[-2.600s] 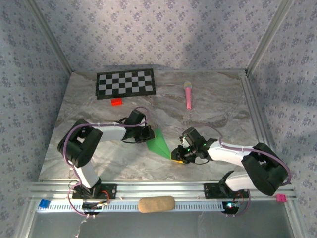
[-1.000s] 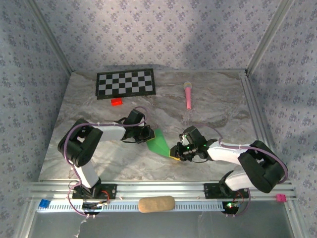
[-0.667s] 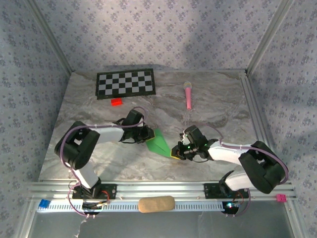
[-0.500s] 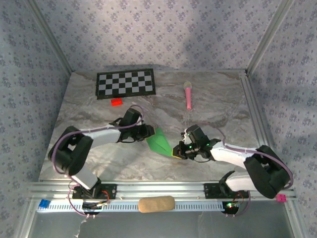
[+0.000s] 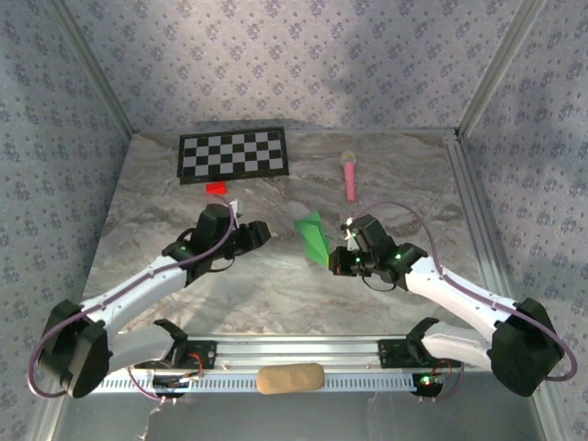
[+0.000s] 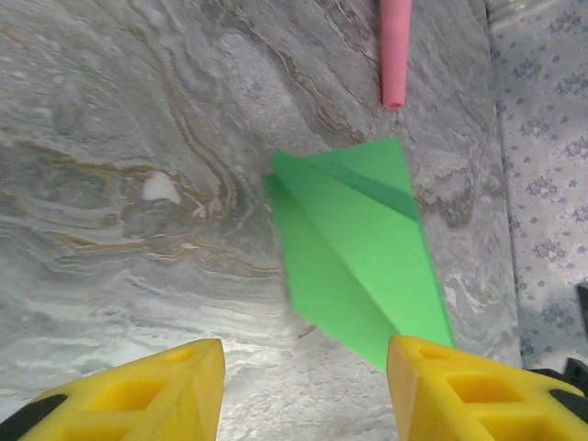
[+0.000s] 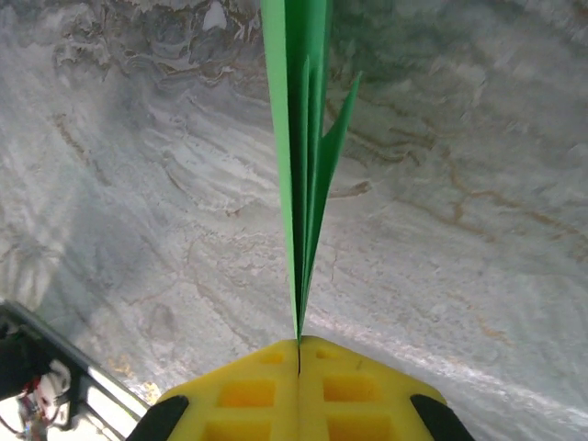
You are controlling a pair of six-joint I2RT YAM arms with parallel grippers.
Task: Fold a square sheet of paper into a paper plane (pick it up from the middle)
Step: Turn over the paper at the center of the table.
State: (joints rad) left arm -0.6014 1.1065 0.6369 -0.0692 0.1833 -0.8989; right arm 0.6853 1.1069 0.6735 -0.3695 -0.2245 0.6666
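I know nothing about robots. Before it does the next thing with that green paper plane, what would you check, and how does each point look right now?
1. Right gripper shut on one end of the paper plane: ok.
2. Left gripper open and apart from the plane: ok.
3. Centre crease in place: ok.
4. Folded layers lying tight together: not ok, one flap splays out to the side.
5. Plane's far tip lifted off the table: cannot tell.
6. Pink toy apart from the plane: ok.

Left tool (image 5: 260,231) let go and withdrew; right tool (image 5: 338,260) raised the paper plane (image 5: 312,237).
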